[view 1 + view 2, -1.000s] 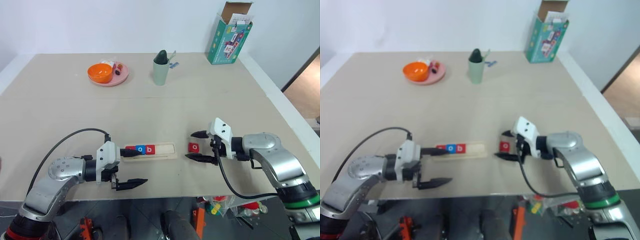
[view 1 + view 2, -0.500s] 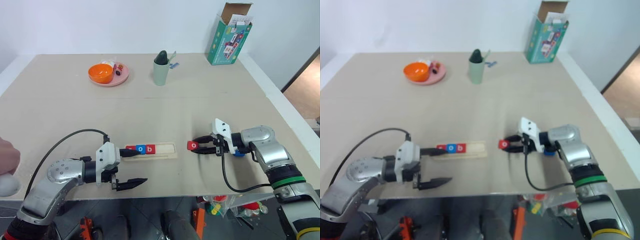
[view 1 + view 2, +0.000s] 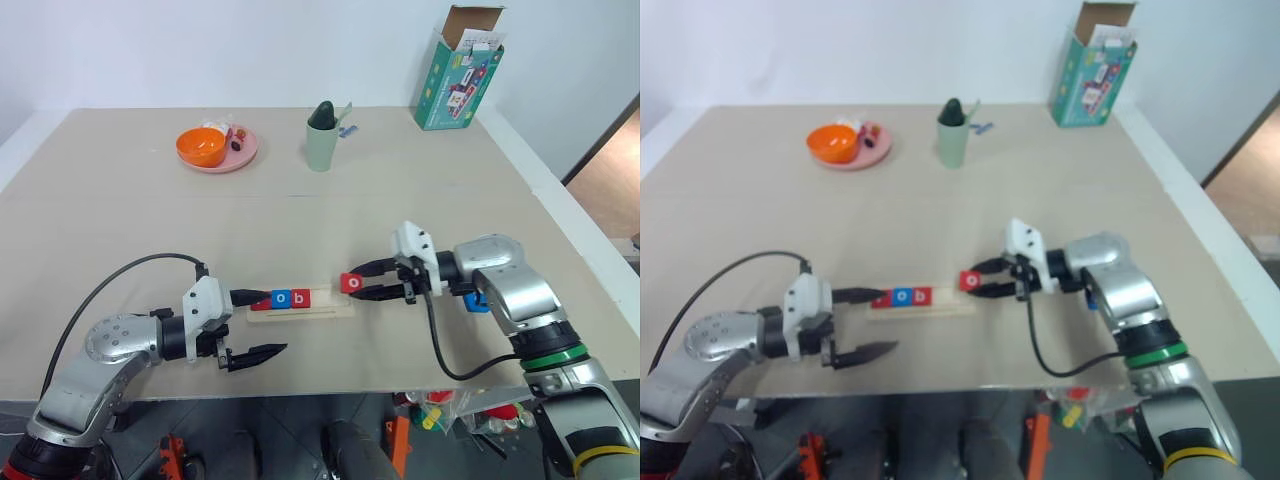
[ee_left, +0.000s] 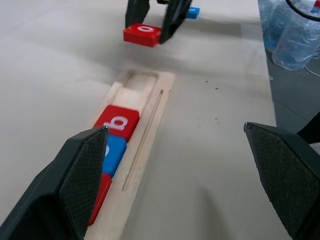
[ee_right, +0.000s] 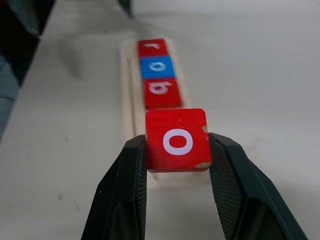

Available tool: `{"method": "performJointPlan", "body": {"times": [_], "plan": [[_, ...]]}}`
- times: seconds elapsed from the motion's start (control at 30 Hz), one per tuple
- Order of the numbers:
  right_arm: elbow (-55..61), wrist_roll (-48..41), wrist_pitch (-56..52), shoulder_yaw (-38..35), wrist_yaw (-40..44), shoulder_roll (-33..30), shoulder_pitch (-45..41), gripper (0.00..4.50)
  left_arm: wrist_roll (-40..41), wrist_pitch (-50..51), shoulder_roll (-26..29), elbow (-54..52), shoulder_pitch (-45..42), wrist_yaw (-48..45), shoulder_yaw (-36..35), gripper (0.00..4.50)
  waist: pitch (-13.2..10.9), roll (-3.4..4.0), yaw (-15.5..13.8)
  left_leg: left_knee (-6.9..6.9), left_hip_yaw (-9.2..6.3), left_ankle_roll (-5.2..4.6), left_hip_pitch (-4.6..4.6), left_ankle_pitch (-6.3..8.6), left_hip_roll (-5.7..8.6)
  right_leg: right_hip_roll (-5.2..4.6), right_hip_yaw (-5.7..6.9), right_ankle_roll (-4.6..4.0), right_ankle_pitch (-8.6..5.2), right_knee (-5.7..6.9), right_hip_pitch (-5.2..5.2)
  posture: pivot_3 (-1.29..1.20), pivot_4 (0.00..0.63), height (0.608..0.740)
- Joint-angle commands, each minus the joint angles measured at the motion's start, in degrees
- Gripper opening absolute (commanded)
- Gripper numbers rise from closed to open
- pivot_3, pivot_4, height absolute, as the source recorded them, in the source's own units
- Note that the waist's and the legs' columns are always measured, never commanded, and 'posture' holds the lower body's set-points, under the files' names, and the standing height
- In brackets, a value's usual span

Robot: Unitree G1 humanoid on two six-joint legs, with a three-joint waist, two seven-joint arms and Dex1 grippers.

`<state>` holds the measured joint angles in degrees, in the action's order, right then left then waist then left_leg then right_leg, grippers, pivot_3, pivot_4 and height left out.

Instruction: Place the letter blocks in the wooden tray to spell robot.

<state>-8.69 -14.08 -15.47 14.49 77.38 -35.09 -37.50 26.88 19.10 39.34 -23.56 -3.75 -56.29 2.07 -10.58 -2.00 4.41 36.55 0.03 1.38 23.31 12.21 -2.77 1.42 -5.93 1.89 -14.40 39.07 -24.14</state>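
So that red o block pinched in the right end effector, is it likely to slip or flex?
The red o block looks rigid: its edges stay straight between the right end effector fingers. Probably light, being small and flat. Being clamped only by two thin edges, it might pivot if bumped against the wooden tray.

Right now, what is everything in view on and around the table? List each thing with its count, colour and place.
wooden tray: one, pale wood, near the front edge of the table, centre.
letter blocks in tray: three, red r, blue o, red b, side by side at the tray's left end.
red o block: one, held above the tray's right end.
blue block: one, on the table behind the right arm; letter hidden.
pink plate: one, back left, holding an orange bowl.
green cup: one, pale green, back centre.
green box: one, open-topped, back right.
left gripper: open, at the tray's left end.
right gripper: shut on the red o block.
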Motion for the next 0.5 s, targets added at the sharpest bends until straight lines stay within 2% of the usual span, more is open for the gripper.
{"method": "performJointPlan", "body": {"times": [0.03,0.5], "plan": [[-0.79,1.6,0.45,1.53,-0.56,1.94,-2.8,1.18,-0.02,-0.43,-0.01,-0.71,-0.67,0.74,-1.19,4.5,0.0,0.0,-0.01,0.0,0.0,0.0,0.0,0.0,0.0,0.0,0.0,0.0,0.0,0.0,0.0,0.0,0.15,0.74],[-8.54,6.75,2.97,4.96,-0.17,5.8,-6.3,1.18,1.32,0.61,-0.58,-2.72,-0.23,3.66,-2.11,4.5,0.0,0.0,-0.03,0.0,-0.02,0.01,0.03,-0.01,0.0,-0.01,0.02,-0.02,0.01,0.01,-0.02,0.0,0.15,0.74]]}}
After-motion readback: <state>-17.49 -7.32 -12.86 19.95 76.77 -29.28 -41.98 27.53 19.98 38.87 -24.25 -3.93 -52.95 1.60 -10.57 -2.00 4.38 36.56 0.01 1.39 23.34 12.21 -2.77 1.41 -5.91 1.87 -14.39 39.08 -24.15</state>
